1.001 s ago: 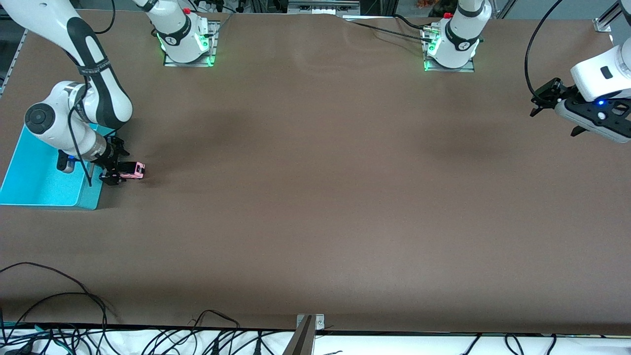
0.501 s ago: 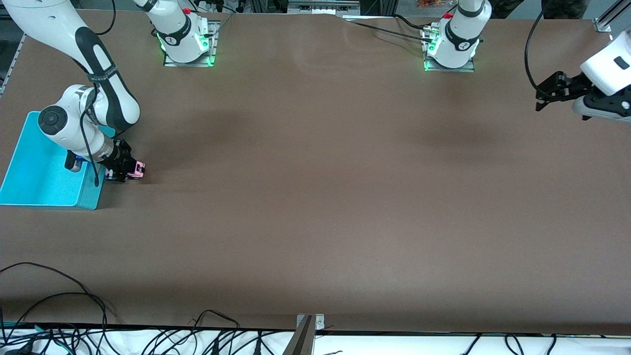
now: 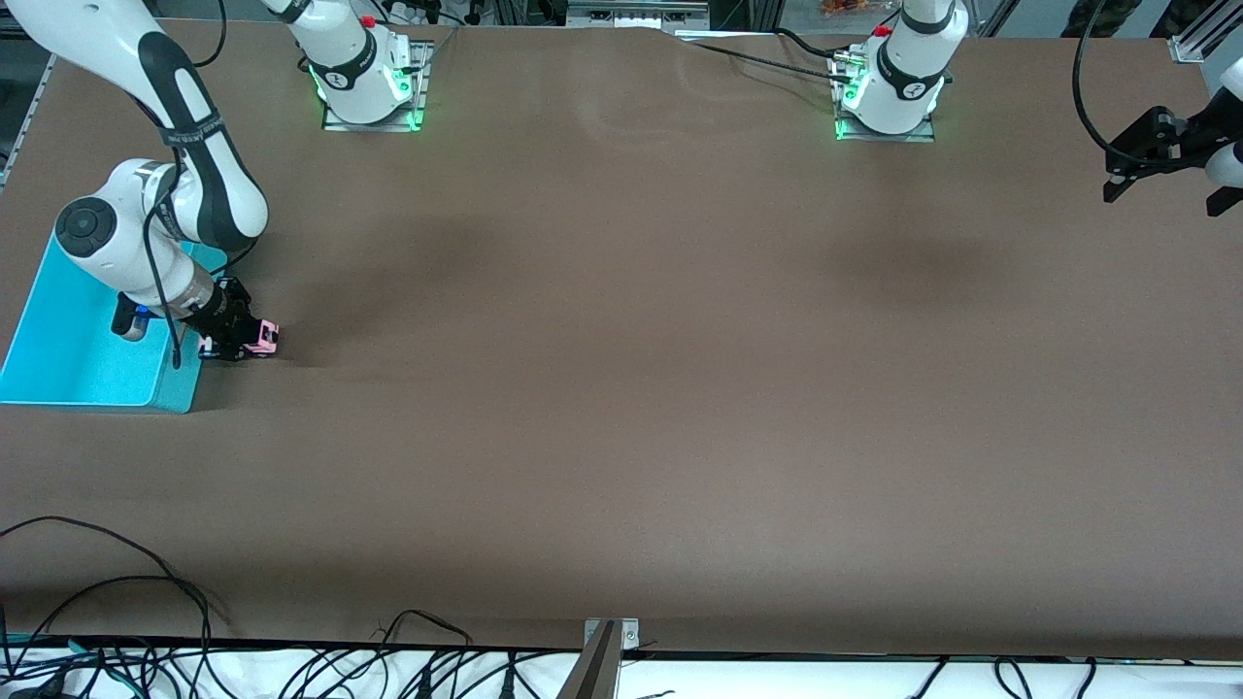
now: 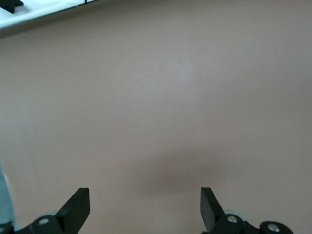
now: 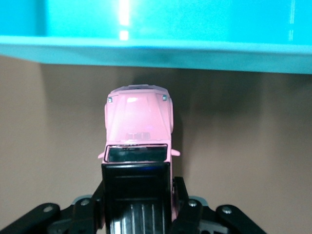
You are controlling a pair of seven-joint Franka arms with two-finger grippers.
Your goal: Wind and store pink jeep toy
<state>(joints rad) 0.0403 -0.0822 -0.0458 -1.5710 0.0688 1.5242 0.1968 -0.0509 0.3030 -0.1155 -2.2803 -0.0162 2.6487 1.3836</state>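
The pink jeep toy (image 3: 260, 337) sits on the brown table right beside the turquoise bin (image 3: 58, 364), at the right arm's end. In the right wrist view its pink hood and black roof (image 5: 138, 146) point at the bin's wall (image 5: 156, 51). My right gripper (image 3: 233, 340) is shut on the jeep, fingers (image 5: 187, 204) pressed to both sides of its body. My left gripper (image 3: 1131, 160) is open and empty, high over the left arm's end of the table; its fingertips (image 4: 78, 207) show wide apart over bare table.
The bin's wall stands a short way in front of the jeep's nose. Cables (image 3: 146, 602) lie along the table edge nearest the camera. A metal bracket (image 3: 610, 641) sits at that edge. The two arm bases (image 3: 364, 83) stand at the table's far edge.
My right gripper has closed on the jeep and drawn it a little toward the bin. My left arm has risen and pulled back toward its end of the table.
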